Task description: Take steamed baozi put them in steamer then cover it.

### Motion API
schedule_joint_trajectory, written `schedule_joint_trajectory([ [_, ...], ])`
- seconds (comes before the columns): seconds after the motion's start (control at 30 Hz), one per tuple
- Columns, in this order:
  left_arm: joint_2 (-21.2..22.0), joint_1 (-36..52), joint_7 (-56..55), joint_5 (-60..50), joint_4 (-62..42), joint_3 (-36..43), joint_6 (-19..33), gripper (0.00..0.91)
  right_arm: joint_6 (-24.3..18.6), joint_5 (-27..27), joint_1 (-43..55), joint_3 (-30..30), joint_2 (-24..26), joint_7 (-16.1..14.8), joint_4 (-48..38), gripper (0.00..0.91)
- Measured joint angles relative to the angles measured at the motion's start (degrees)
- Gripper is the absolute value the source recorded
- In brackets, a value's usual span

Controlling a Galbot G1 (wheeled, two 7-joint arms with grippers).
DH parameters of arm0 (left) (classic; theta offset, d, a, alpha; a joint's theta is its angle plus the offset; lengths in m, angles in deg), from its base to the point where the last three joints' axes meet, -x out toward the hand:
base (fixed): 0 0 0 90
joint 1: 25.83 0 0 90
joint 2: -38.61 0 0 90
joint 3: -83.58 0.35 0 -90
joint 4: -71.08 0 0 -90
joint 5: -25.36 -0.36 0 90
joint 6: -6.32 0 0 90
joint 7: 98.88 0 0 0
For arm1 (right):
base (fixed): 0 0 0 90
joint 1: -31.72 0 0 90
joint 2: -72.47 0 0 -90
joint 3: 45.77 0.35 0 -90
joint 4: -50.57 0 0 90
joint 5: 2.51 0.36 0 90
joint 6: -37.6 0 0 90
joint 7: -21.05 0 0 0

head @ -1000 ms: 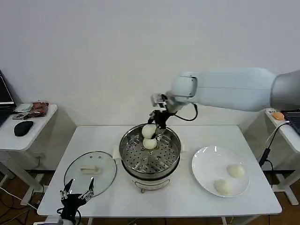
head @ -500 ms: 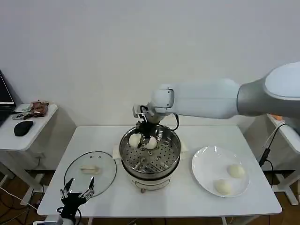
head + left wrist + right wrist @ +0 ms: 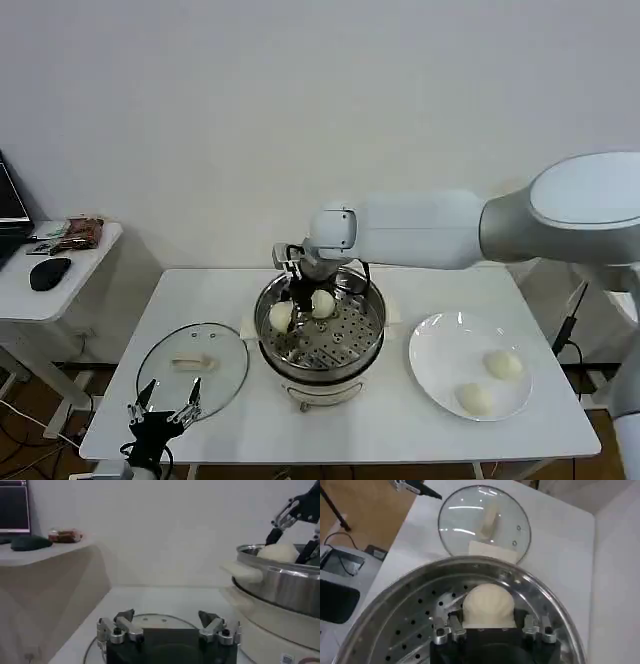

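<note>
Right gripper [image 3: 297, 296] reaches down inside the wide shiny stainless-steel steamer pot [image 3: 320, 325] at its left rear, fingers pinched on a smooth creamy-white dough bun [image 3: 282, 316] that sits low over the perforated tray; right wrist view shows the same bun [image 3: 487, 605] between both finger pads, just inside the pot rim [image 3: 530, 587]. Second white bun [image 3: 322, 303] lies on the tray just beside it, toward the back. Two more white buns [image 3: 503, 365] [image 3: 474, 399] sit on the flat white round plate [image 3: 440, 350] right of the pot. Round clear glass lid with cream bar handle [image 3: 193, 365] lies flat on the white table [image 3: 400, 425], left of the pot. Left gripper [image 3: 164, 410] hangs at the table's front-left edge near the lid, fingers spread, holding nothing
</note>
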Motion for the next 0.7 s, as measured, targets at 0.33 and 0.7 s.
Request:
schedule_joint_trajectory([
  [0.33,-0.02,0.01,0.00,0.01,0.37,-0.03,0.00,0.907,0.30,-0.94,-1.78,0.39,-0.41,0.41,-1.06,0.665],
  [0.7,-0.05,0.29,-0.02,0.06,0.34,-0.26,-0.02,0.907,0.72,-1.64,-2.94,0.85,-0.26,0.99,-1.58,0.907],
])
